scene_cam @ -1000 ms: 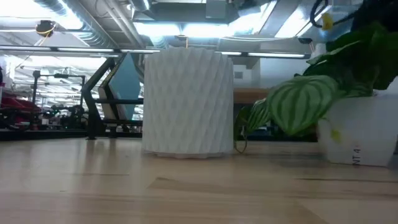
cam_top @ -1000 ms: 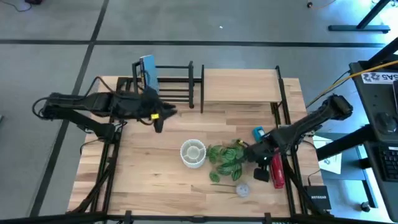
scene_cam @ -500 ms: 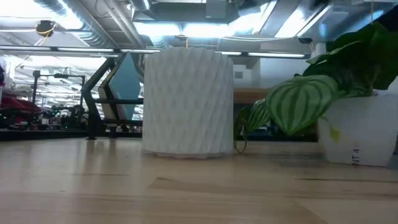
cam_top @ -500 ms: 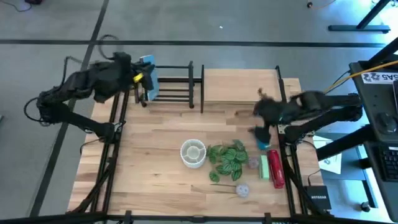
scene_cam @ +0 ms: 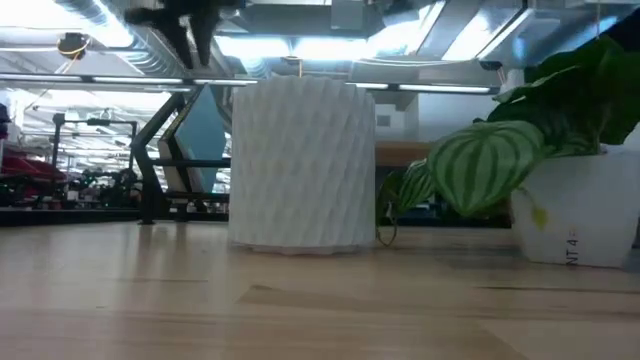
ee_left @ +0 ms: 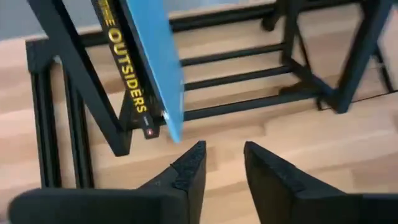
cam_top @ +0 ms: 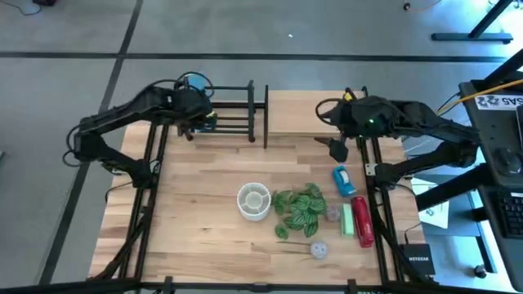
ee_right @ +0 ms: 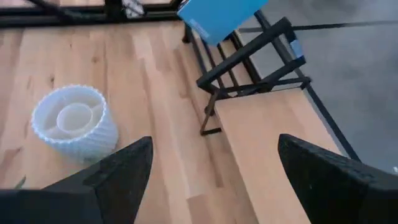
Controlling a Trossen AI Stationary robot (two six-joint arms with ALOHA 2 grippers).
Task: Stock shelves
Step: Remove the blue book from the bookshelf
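The small black open-frame rack [cam_top: 222, 112] stands at the far edge of the tabletop [cam_top: 196, 237], and everything here is placed from it. A blue book [ee_left: 149, 59] with "OUTSIDERS" in yellow on its spine leans tilted inside the rack's outer end, resting against the thin black bars. The left end effector [ee_left: 217, 165] hovers just in front of that end of the rack, close to the book's lower corner but not touching it; its two dark fingers stand slightly apart with nothing between them.

Directly beside the rack, on the side away from the book, sits the wider light-wood shelf board [cam_top: 315, 113] between black uprights; its surface is bare. The right end effector [cam_top: 337, 147] hangs over the tabletop at the near edge of that board, beyond the rack's inner end; its fingers are spread wide and hold nothing.

Nearer the camera than the rack, about mid-tabletop, stands a white ribbed pot [cam_top: 254, 201]. Just past it, away from the rack, lies a leafy green plant [cam_top: 299, 211]. Farther out, below the shelf board, a small blue item [cam_top: 344, 180], a green item [cam_top: 346, 219] and a red item [cam_top: 363, 221] lie near the tabletop's edge. A small round clear object [cam_top: 319, 249] rests near the front edge.
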